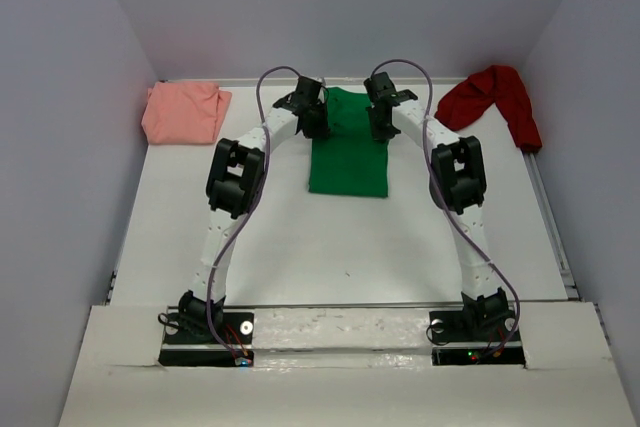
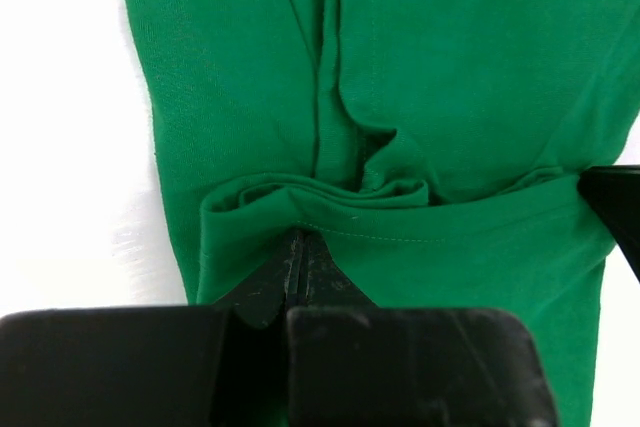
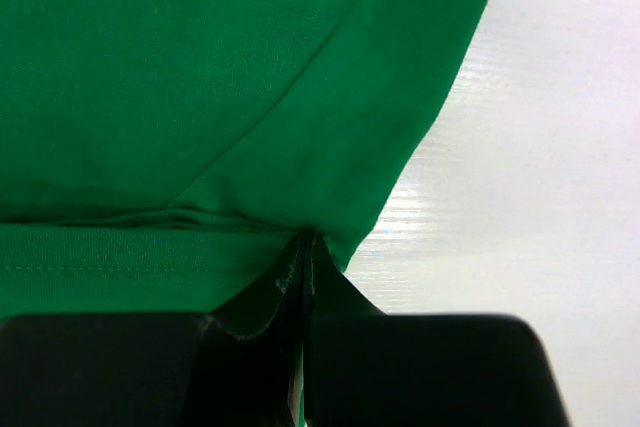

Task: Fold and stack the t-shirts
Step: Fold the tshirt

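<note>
- Bright green soft cloth t-shirt [image 1: 348, 162]: flat on the white table [image 1: 350, 247], in the middle toward the far side, folded into a narrow rectangle with its long sides running away from the arm bases.
- Far end of the green rectangle between the two wrists; near end free of both arms, its edge straight.
- Left gripper [image 1: 312, 115]: at the left edge of the green cloth, about midway along, black fingers pressed together, pinching a bunched fold of hem.
- Left wrist view: left gripper [image 2: 300, 242] tucked under a rolled lip of the bright green soft cloth t-shirt [image 2: 450, 67]. Stitched hem line just past the tips, puckers gathered there, a long crease leading away up the middle.
- Right gripper [image 1: 383, 112]: at the right edge of the same cloth, about midway along, fingers likewise pressed together, pinching the cloth's edge.
- Right wrist view: right gripper [image 3: 305, 242] closed on the edge of the green cloth [image 3: 150, 67], a thin green sliver between the fingers. Diagonal fold above, stitched hem to the left, bare white table to the right.
- Salmon-pink soft cloth t-shirt [image 1: 183, 112]: far left corner of the table, loosely folded, well apart from the green one.
- Dark red soft cloth t-shirt [image 1: 495, 97]: far right corner, crumpled, one part trailing down along the right edge.
</note>
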You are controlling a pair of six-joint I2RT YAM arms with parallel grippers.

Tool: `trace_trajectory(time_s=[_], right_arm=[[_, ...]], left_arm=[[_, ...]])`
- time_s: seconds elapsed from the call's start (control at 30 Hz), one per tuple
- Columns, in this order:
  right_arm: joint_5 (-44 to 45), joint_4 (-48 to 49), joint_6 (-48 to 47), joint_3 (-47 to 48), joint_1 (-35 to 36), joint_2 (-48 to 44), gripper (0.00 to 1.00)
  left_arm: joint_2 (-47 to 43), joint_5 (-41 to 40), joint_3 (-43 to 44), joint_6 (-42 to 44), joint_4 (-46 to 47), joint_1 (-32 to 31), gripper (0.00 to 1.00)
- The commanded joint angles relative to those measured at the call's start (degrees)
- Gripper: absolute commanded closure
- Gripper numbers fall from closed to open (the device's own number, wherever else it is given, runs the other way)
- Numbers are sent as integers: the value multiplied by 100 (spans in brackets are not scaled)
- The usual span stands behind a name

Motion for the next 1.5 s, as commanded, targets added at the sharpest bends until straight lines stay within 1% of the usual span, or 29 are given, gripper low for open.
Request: trace_trajectory(time_s=[0.0, 0.17, 0.27, 0.3, 0.5, 0.6, 0.7, 0.73, 0.83, 0.93, 0.97, 1.1, 1.17, 1.33, 1.47], right_arm=[[-242, 131, 43, -155, 21, 159, 100], [-233, 193, 61, -374, 21, 168, 100], [-224, 201, 104, -506, 21, 150, 100], [-224, 228, 157, -620, 21, 98, 100], [-321, 289, 350, -1112, 21, -245, 100], [-286, 473, 421, -1770, 21, -709, 100], [-286, 632, 482, -2280, 74, -1061, 100], [-268, 658, 508, -2282, 126, -1063, 100], [-216, 755, 658, -2939, 188, -1422, 100], [-172, 957, 772, -3397, 320, -1870, 100], [-171, 983, 807, -3668, 372, -1985, 100], [-102, 1028, 948, -4240, 521, -2625, 100], [-23, 1028, 1053, -4469, 592, -2837, 100], [48, 1036, 1282, -5259, 759, -3504, 100], [127, 1072, 1493, -5779, 1084, -3875, 100]], left_arm=[[41, 120, 57, 16, 6, 14, 100], [121, 103, -109, -151, -29, 41, 100], [-54, 24, -504, -336, 50, 32, 100], [-168, 7, -758, -406, 120, 32, 100], [-686, -239, -1524, -538, 182, -29, 100], [-985, -336, -2076, -626, 234, -99, 100], [-1249, -415, -2446, -679, 270, -223, 100], [-1311, -442, -2535, -696, 270, -258, 100], [-1609, -520, -2877, -723, 279, -398, 100], [-1935, -591, -3299, -802, 340, -548, 100], [-2014, -626, -3405, -819, 349, -583, 100], [-2566, -697, -4168, -978, 489, -803, 100], [-2830, -714, -4407, -1118, 577, -960, 100], [-3314, -697, -5223, -1417, 771, -1260, 100], [-3728, -802, -5690, -1663, 894, -1558, 100]])
